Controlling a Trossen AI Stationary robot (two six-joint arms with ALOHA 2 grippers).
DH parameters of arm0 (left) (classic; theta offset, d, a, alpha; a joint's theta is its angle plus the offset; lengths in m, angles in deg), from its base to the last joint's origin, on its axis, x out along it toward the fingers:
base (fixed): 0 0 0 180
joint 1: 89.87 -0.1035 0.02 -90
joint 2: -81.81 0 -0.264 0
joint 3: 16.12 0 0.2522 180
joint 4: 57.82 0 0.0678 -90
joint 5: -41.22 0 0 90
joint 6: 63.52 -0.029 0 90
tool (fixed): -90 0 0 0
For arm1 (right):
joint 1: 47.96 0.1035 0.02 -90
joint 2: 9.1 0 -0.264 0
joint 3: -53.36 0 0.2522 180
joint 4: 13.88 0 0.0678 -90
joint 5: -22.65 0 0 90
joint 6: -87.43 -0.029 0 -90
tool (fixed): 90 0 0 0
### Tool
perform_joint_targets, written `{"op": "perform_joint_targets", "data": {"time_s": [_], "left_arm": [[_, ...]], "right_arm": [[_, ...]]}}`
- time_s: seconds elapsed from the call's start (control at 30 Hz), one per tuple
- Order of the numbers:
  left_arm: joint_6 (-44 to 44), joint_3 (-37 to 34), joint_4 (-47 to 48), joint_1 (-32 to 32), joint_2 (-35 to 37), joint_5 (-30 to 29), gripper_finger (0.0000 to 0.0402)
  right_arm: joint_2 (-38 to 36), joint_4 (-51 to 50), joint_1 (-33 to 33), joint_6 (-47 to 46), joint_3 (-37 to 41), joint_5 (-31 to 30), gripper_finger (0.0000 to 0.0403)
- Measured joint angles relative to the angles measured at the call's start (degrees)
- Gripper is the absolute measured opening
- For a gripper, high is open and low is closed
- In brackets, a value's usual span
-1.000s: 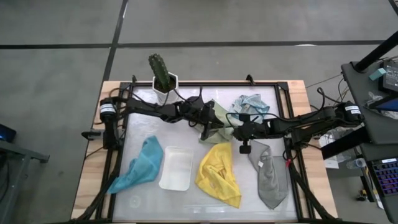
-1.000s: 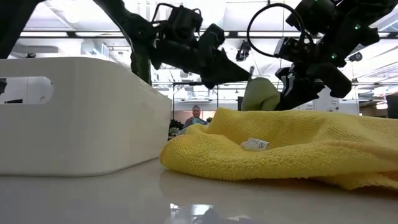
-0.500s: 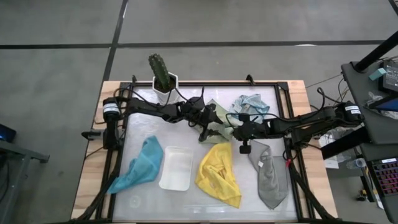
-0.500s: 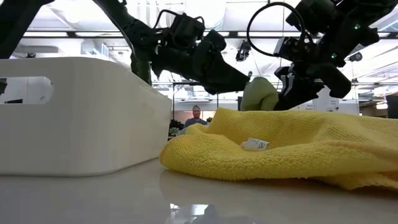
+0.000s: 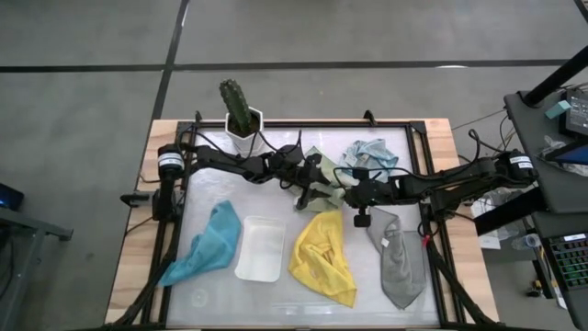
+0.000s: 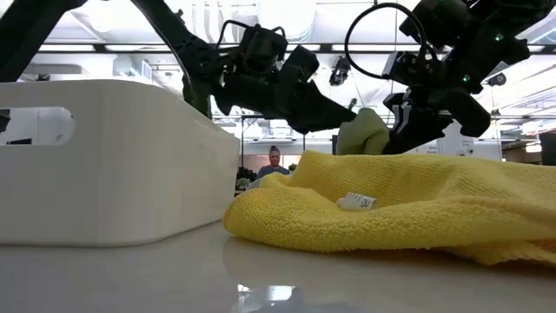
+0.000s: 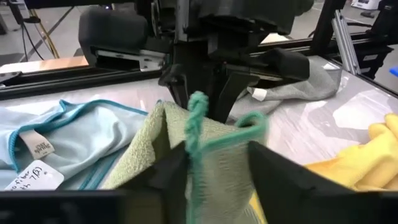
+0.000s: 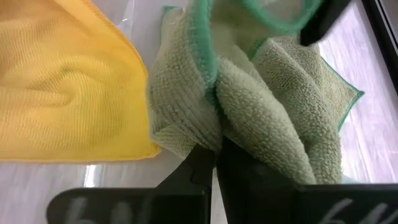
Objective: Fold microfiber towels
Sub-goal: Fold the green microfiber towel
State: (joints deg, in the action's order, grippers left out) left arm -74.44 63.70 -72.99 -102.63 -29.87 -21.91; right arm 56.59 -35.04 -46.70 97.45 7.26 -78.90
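- High view: the left gripper (image 5: pixel 317 188) and the right gripper (image 5: pixel 342 193) meet at the centre of the frame over the pale green towel (image 5: pixel 323 171); the light blue towel (image 5: pixel 369 154) lies crumpled right of centre near the top, the yellow towel (image 5: pixel 322 256) below centre, the grey towel (image 5: pixel 400 264) at lower right, the teal towel (image 5: pixel 208 245) at lower left beside the white tray (image 5: pixel 260 248), with a potted cactus (image 5: pixel 241 114) at upper centre-left
- Low view: the yellow towel fills the lower right in loose heaps, the tray wall the left; both grippers hang at the top, the green towel bunched between them
- Left wrist view: the left fingers (image 7: pixel 166 175) stand apart around a raised green-edged fold at bottom centre, whether they press it I cannot tell
- Right wrist view: the right fingers (image 8: pixel 205 168) are clenched on a thick fold of the green towel at bottom centre
- Progress: no towel looks neatly folded; the green one is under way, four seem untouched
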Motion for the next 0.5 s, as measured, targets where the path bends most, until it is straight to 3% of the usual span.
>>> {"op": "perform_joint_targets", "data": {"time_s": [0.17,0.33,0.5], "left_arm": [[0.1,0.0,0.0,-0.3,0.2,0.0,0.0015],[0.0,0.0,0.4,-0.3,3.1,-0.9,0.0002],[-0.1,0.0,6.5,-0.1,10.4,-6.5,0.0001]], "right_arm": [[0.0,0.0,0.0,-0.4,0.0,0.0,0.0008],[-0.5,-0.6,0.0,-2.1,-0.8,0.0,0.0008],[-1.3,-7.3,0.0,-1.7,-5.1,0.0,0.0008]]}}
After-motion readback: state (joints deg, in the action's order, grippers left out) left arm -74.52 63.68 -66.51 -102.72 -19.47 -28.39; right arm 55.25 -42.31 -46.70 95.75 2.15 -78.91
